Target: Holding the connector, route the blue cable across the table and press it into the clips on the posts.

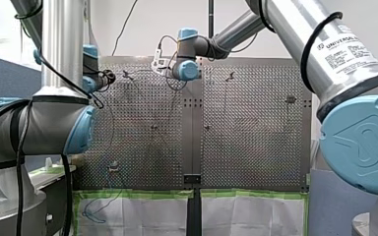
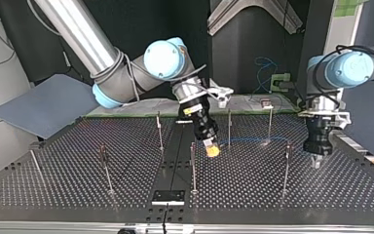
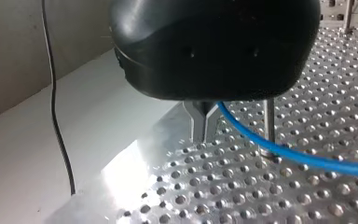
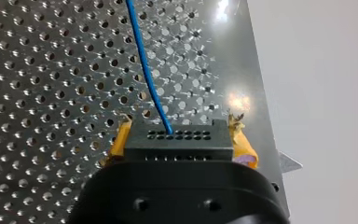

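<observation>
Right gripper [image 4: 181, 128], yellow pads [image 4: 242, 144] pinching the connector [image 4: 186, 140], routing blue cable [image 4: 144, 60]; left gripper [image 3: 203, 130] jaws pressed together; next, probably: press cable into post [image 2: 193, 170] clip.

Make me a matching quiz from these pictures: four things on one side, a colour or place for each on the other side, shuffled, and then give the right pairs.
Things:
1. connector
2. blue cable
3. pads of my right gripper
4. table

Descriptions:
A. yellow
B. perforated metal
C. black, clamped between the pads
D. leaves the connector and runs over the table

Pairs: 1-C, 2-D, 3-A, 4-B.
</observation>
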Controlling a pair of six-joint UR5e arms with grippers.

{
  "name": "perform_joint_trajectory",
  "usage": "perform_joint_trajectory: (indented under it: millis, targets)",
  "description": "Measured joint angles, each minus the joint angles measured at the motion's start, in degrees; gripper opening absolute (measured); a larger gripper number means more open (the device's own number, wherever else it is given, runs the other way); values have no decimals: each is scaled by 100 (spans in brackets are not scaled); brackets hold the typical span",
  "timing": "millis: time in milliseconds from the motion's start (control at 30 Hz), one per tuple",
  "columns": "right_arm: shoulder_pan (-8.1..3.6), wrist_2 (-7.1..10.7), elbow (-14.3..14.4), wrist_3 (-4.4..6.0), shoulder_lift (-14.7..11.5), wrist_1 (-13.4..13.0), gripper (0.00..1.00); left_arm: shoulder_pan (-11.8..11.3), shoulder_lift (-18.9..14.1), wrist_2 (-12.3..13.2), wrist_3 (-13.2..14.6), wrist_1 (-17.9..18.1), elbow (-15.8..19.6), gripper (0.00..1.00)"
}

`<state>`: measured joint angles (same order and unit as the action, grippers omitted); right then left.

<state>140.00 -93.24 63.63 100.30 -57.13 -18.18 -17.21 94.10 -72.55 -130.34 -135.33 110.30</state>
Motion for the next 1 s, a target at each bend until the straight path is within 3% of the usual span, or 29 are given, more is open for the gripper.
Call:
perform_joint_trajectory:
  millis: [533, 800, 1000]
  targets:
    - [-81, -138, -293, 0, 27, 150, 0, 37, 332, 31, -236, 342, -196, 0]
    - [-110, -176, -453, -38, 35, 300, 0, 56, 546, -4, -114, 228, -211, 0]
    - [-65, -189, -476, -74, 61, 337, 0, 41, 547, -109, -21, 101, -213, 0]
